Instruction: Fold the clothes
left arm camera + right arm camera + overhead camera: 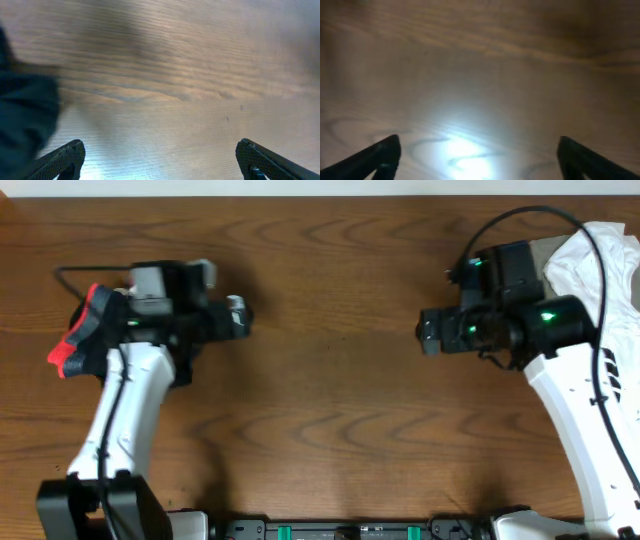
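The black pants with a red waistband (78,335) lie bunched at the table's left edge, mostly hidden under my left arm; a dark fold shows at the left of the left wrist view (22,120). White tops with a beige piece (610,270) lie piled at the far right, behind my right arm. My left gripper (240,317) is open and empty over bare wood, to the right of the pants; its fingers show wide apart in the left wrist view (160,160). My right gripper (428,332) is open and empty over bare wood, left of the white pile (479,157).
The wooden table (330,410) spreads between the two arms. The arm bases stand at the front edge (340,530). A black cable (590,240) loops over the right arm and the white pile.
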Available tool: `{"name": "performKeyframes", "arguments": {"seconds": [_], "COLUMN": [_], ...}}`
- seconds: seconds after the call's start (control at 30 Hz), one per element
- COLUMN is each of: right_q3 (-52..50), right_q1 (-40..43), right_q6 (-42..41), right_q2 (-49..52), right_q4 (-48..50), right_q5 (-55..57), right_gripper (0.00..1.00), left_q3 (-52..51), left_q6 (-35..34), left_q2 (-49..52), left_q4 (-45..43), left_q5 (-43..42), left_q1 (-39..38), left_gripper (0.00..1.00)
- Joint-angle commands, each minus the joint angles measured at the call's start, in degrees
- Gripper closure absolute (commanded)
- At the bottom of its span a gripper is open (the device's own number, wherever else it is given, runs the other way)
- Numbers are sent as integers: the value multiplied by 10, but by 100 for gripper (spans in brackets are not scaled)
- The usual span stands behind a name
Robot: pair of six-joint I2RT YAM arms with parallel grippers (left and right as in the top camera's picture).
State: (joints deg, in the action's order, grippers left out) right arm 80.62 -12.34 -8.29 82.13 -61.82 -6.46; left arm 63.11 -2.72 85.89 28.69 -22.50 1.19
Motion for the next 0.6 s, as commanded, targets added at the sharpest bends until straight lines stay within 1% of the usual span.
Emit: {"name": "performKeyframes", "arguments": {"seconds": [0.0,0.1,0.17,0.4,0.5,0.57], "right_q3": [2,2,2,1,-16,-45], "right_q1": [23,32,39,57,55,55], "right_q6": [37,58,54,-7,-30,-43], "right_q2": [4,4,4,-5,-35,-68], "right_q4": [12,38,47,10,3,16], "right_q5": [3,10,29,68,84,84], "right_gripper": [1,1,1,1,1,1], "left_q3": [-4,-4,-4,-4,-10,-29], "left_q6": [19,19,19,30,29,15], "left_q2": [-10,-9,-10,-48,-90,-127], "left_q4": [6,6,17,89,101,100], "left_q5": [98,101,101,102,104,123], "left_q1": [-44,-63,-64,-64,-64,-64], "left_gripper": [2,2,2,2,2,2]}}
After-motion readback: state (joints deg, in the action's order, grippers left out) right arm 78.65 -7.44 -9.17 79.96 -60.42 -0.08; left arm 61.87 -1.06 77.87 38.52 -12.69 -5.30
